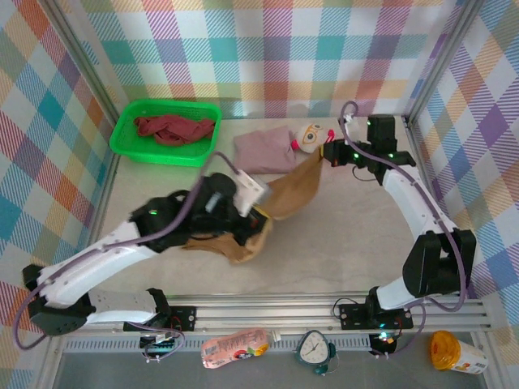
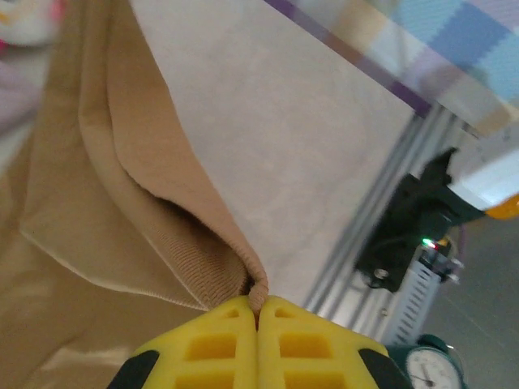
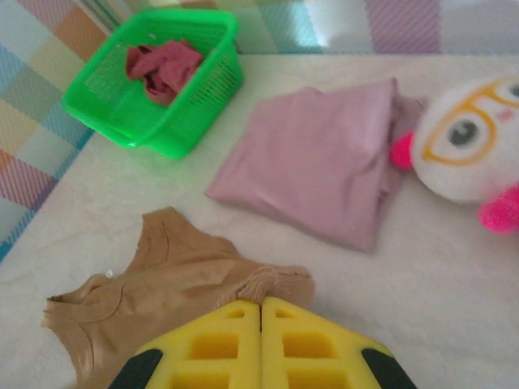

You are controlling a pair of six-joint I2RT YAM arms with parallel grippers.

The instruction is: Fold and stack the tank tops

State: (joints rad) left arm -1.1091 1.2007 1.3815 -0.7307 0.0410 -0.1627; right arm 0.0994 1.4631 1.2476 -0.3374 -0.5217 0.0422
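Closest to the lens, the left gripper (image 2: 258, 301) has its yellow fingers (image 2: 215, 347) pressed fully together, pinching a ribbed hem of the tan-brown tank top (image 2: 122, 211) at their very tips. From that pinch the cloth fans away up and to the left of the fingers, with the pale table (image 2: 308, 121) bare to their right. The right gripper (image 3: 261, 304) is likewise closed tight, with a bunched edge of the same garment caught at its tips, and the rest of the fabric trails off to its left. From above, the tan top stretches between the two grippers. Its lower part seems to sag onto the table beneath the left one, though the arm hides some of it. Just beyond the right gripper's fingertips the dusty mauve-pink tank top (image 3: 316, 170) lies folded flat, and the plush toy (image 3: 466, 138) touches its right edge. Farther ahead and to the left of that gripper stands the green basket (image 3: 190, 134), holding the dark maroon-red tank top (image 3: 162, 69) crumpled inside.
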